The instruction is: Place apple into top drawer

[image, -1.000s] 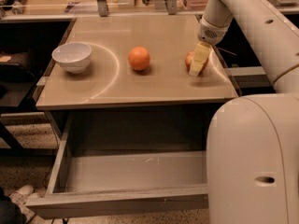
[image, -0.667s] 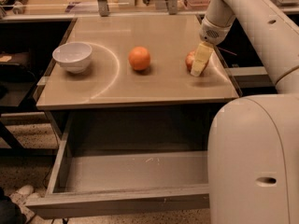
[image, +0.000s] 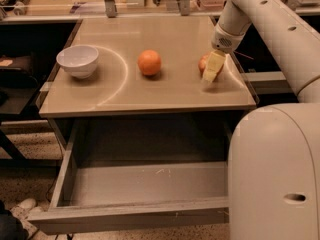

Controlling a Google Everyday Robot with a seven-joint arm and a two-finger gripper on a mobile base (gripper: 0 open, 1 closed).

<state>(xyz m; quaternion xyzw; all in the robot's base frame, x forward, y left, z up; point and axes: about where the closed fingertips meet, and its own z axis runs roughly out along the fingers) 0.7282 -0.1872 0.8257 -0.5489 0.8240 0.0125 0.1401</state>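
The apple (image: 203, 62) sits on the tabletop at the right, by the right edge. Only its red left side shows; the rest is hidden behind my gripper (image: 212, 68). The gripper comes down from the upper right and is right at the apple, low over the tabletop. The top drawer (image: 150, 184) is pulled open below the table's front edge. Its scuffed grey floor is bare.
A plain orange fruit (image: 149, 62) lies mid-table, left of the apple. A white bowl (image: 78, 60) stands at the left of the tabletop (image: 125, 91). My arm's big white body (image: 275, 174) fills the lower right, over the drawer's right end. A shelf with clutter runs along the back.
The gripper has stayed at the apple, almost still. A little more of the apple's red side shows to its left now.
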